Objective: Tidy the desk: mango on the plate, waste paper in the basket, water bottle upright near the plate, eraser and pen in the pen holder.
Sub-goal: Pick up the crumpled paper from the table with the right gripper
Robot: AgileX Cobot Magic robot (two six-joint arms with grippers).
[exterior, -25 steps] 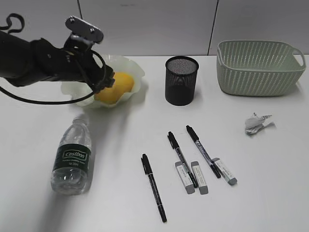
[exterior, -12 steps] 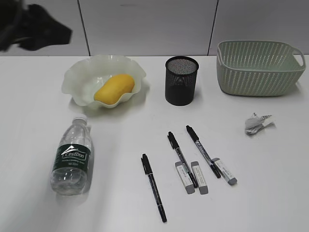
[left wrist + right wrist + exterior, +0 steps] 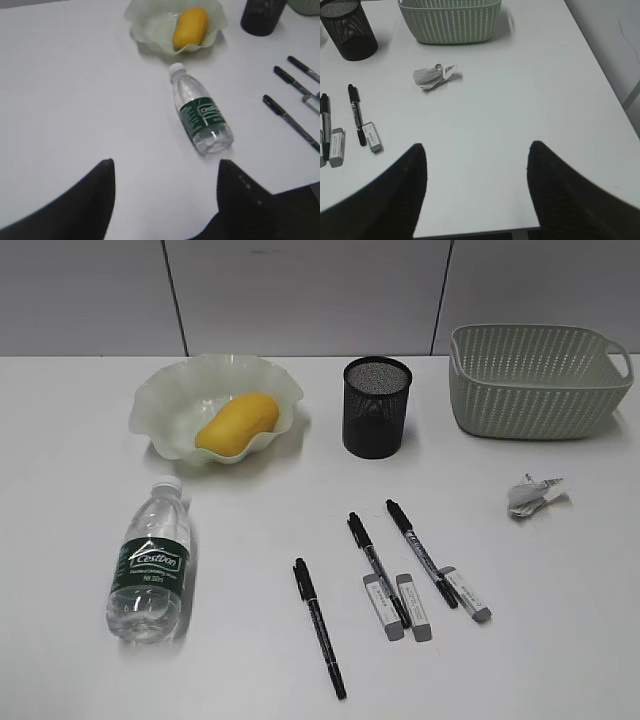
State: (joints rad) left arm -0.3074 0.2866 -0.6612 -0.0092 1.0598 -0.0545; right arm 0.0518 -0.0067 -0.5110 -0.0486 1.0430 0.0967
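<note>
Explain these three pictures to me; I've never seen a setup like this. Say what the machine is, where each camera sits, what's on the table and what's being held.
This is a two-armed robot with a camera on each wrist. The exterior view looks down at the white desk; no arm shows there. The dark prongs in the wrist views are the open, empty left gripper and right gripper.

On the desk: a yellow-orange mango in a pale green ruffled plate, a clear plastic water bottle lying down, a black mesh pen holder, a sage-green perforated basket, a crumpled waste paper wad, three black pens and three grey erasers.
</note>
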